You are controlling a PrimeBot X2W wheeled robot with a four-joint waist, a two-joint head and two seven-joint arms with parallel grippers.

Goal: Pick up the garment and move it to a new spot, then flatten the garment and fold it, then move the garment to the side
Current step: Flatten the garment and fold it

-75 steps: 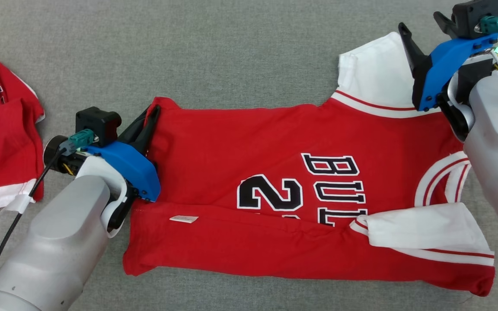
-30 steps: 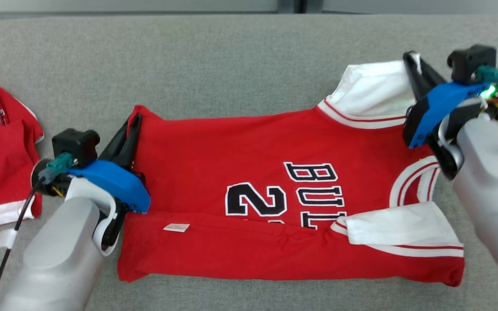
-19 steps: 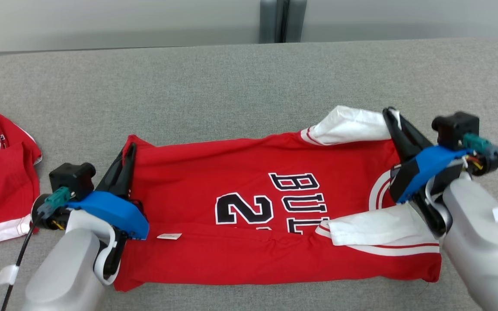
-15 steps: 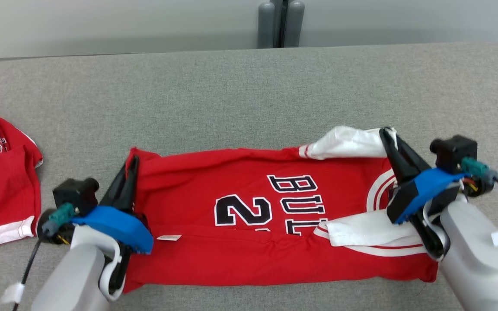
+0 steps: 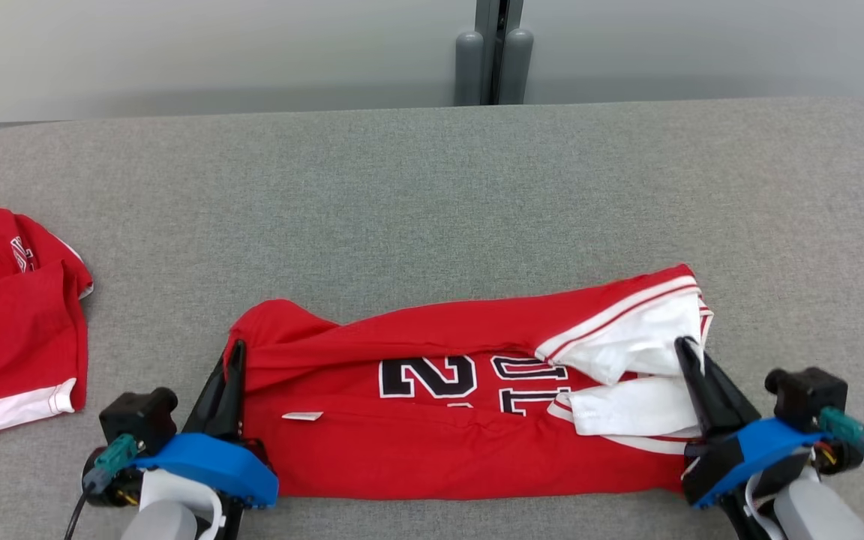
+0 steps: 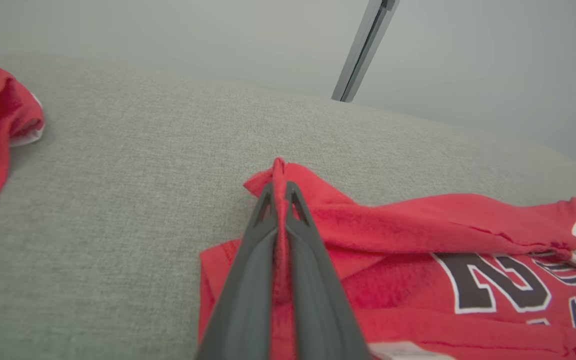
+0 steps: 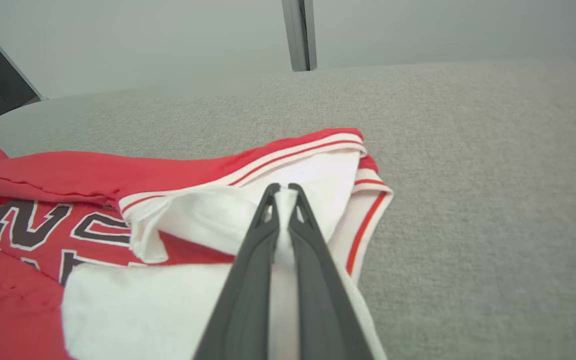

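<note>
The garment point(image 5: 432, 442) is a red jersey with white sleeves and black lettering, lying lengthwise near the front edge of the grey surface. Its far edge is lifted and folded toward me over the lettering. My left gripper point(image 5: 235, 351) is shut on the red hem corner point(image 6: 280, 175) at the garment's left end. My right gripper point(image 5: 681, 346) is shut on the white sleeve point(image 7: 288, 200) at the right end. In both wrist views cloth is pinched between the dark fingers. The lower half of the lettering point(image 5: 469, 379) is hidden under folds.
A second red garment point(image 5: 12, 322) lies crumpled at the left edge of the grey padded surface point(image 5: 432, 195). Behind the surface are a pale wall and a grey post point(image 5: 493, 52). Bare grey cloth stretches beyond and to the right of the jersey.
Both grippers have drawn the garment's far edge toward me, folding it over the front. The head camera has tilted up, so the wall and post have come into view.
</note>
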